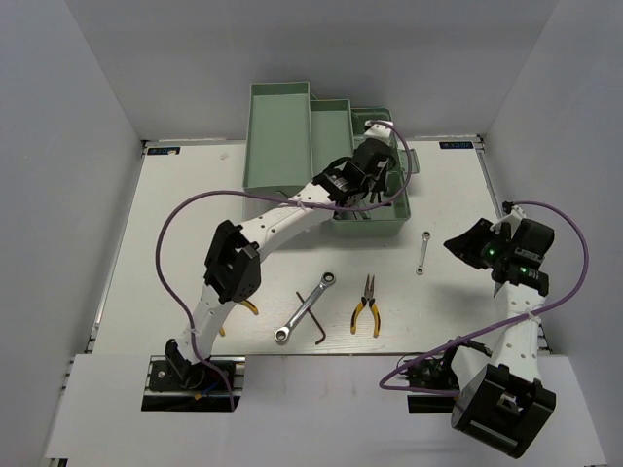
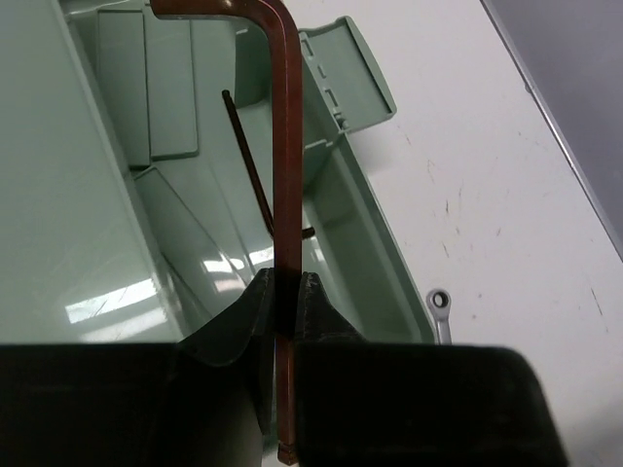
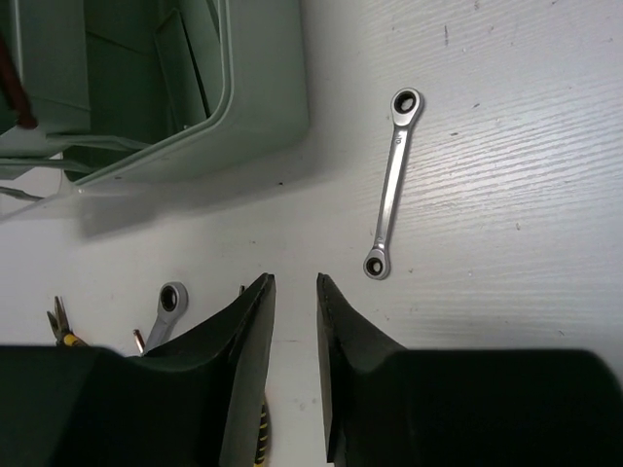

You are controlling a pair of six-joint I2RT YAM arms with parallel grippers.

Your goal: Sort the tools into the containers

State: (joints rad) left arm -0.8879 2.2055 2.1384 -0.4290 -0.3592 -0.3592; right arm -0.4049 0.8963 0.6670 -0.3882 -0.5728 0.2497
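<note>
Top external view gives me the layout. The mint-green toolbox (image 1: 370,230) sits at the upper centre of the white table (image 1: 175,224) with its trays fanned out to the upper left. My left gripper (image 1: 375,183) hangs over the open base compartment.

Left wrist view shows those fingers clamped tight on the long shank of a brown hex key (image 2: 282,146). Its short leg bends toward the upper left of the frame, over the box interior. Beneath it a thin dark key (image 2: 251,165) lies slantwise on the compartment floor. The compartment's right wall runs just beside the held key. Beyond that wall is a small wrench on otherwise bare tabletop out to the table edge at upper right.

Right wrist view shows the right gripper (image 3: 295,284) slightly parted with nothing between its fingers. It hovers over bare table below the box's rounded corner. A small wrench (image 3: 393,185) lies at the upper right of that frame, apart from the box, with free surface all around it.

From above, the lower centre holds a ratchet wrench (image 1: 307,306), pliers (image 1: 367,306) and a loose hex key (image 1: 317,316). The key lies close against the wrench, and I cannot tell whether they touch. All three are well clear of the box's front wall. A second pliers (image 1: 245,307) is partly hidden under the left arm.
</note>
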